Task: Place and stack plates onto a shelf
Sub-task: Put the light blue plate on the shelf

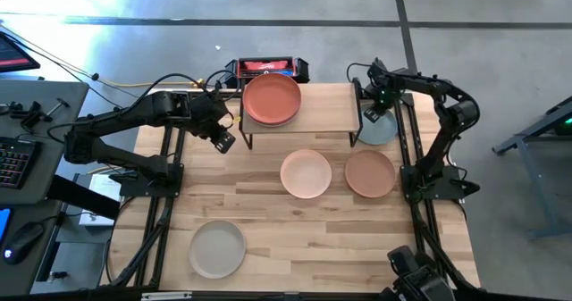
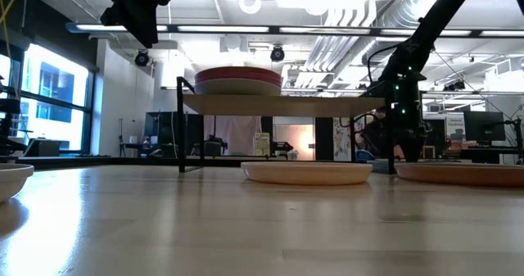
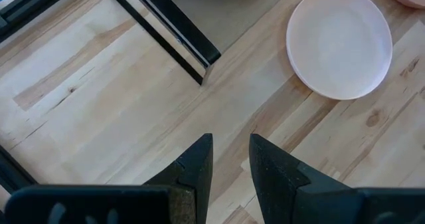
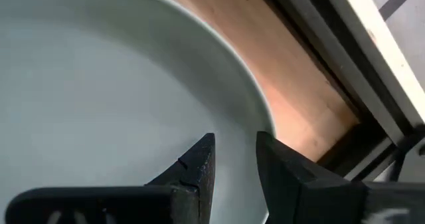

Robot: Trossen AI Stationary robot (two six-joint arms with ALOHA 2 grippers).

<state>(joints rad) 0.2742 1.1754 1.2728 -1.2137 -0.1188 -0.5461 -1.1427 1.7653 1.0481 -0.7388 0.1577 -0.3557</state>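
Red-and-black box [image 1: 266,67] sits at the far edge of the wooden tabletop [image 1: 295,238]; off the tabletop's left side, a grey desk [image 1: 36,122] carries a keyboard [image 1: 11,163] and computer mouse [image 1: 24,240].

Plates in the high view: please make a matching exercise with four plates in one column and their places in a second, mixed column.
Plates:
1. terracotta plate
2. peach plate
3. grey plate
4. pale teal plate

Places:
A. on the table, right of the shelf, under the right gripper
B. on the shelf
C. near table edge, alone
D. table centre, in front of the shelf

Pairs: 1-B, 2-D, 3-C, 4-A
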